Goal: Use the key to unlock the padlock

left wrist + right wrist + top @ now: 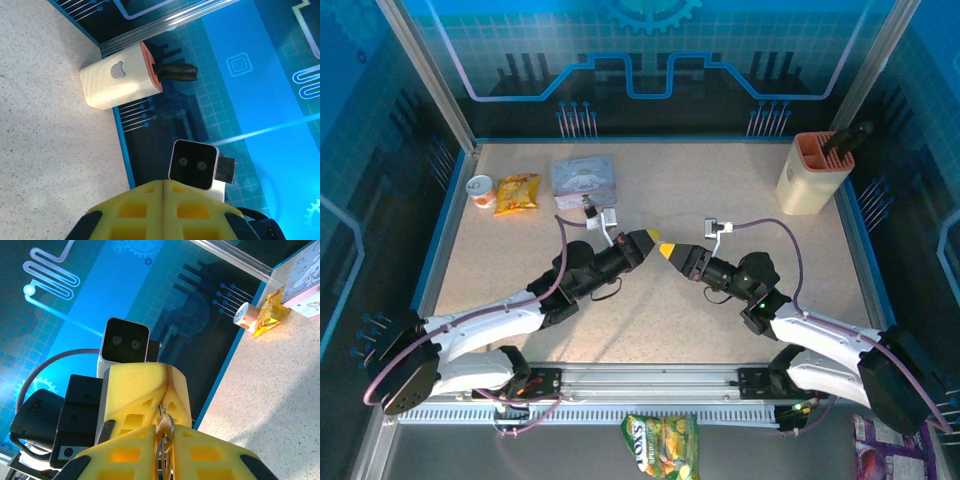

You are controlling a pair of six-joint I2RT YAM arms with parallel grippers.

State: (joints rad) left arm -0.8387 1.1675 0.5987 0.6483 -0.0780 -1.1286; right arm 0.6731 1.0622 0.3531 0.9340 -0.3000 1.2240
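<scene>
Task hardware: small brassy metal piece with a thin metal loop hanging under it, sitting in the slit between the right tool fingers. Too small to tell whether it is lock or key. Right tool is still closing on it. It is held off the desk, over the middle.

Left tool faces it nose to nose, tip right at the metal piece. Can't tell whether they touch. Its own wrist view shows the yellow fingers pressed together, seam closed.

Around:
- grey-blue tin is the nearest item, behind the left wrist and near its camera mount
- yellow snack bag and small can are left of the tin, just beside each other
- cream holder with an orange rim stands at the far right corner, a black handle sticking out of it, well apart from the tools
- another snack bag lies on the near ledge below the base rail

Arms: both reach high from the near edge, forearms angled inward, tools about level and pointing at each other. Purple cables loop off both wrists.

Desk is a speckled beige top with a blue border. Blue circuit-print panels wall the back and sides.
</scene>
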